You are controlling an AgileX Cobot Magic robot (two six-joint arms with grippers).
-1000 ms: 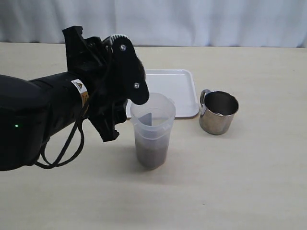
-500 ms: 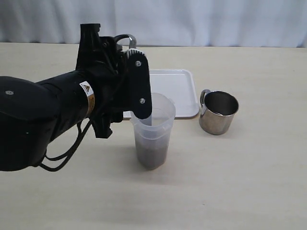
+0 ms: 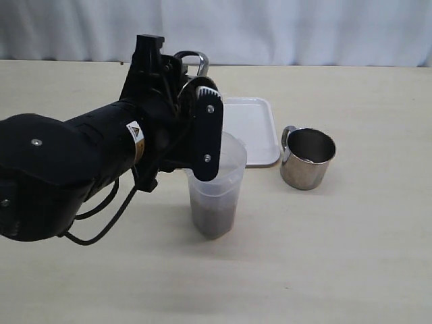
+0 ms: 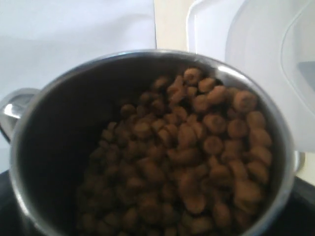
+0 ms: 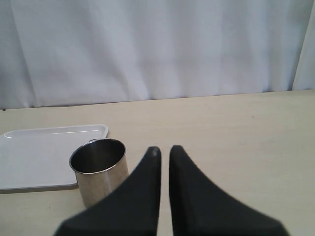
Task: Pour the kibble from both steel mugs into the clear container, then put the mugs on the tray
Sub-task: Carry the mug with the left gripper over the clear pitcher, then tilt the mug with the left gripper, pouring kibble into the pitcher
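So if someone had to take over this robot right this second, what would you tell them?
Left gripper grips one steel mug, holding kibble, tipped at the clear container rim.
Right gripper shut, empty.
Other mug stands empty on the table beside the tray.
Done: container holds some kibble.
Left: pour this mug, set both mugs on tray.

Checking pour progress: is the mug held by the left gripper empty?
No, the mug holds a heap of brown kibble.
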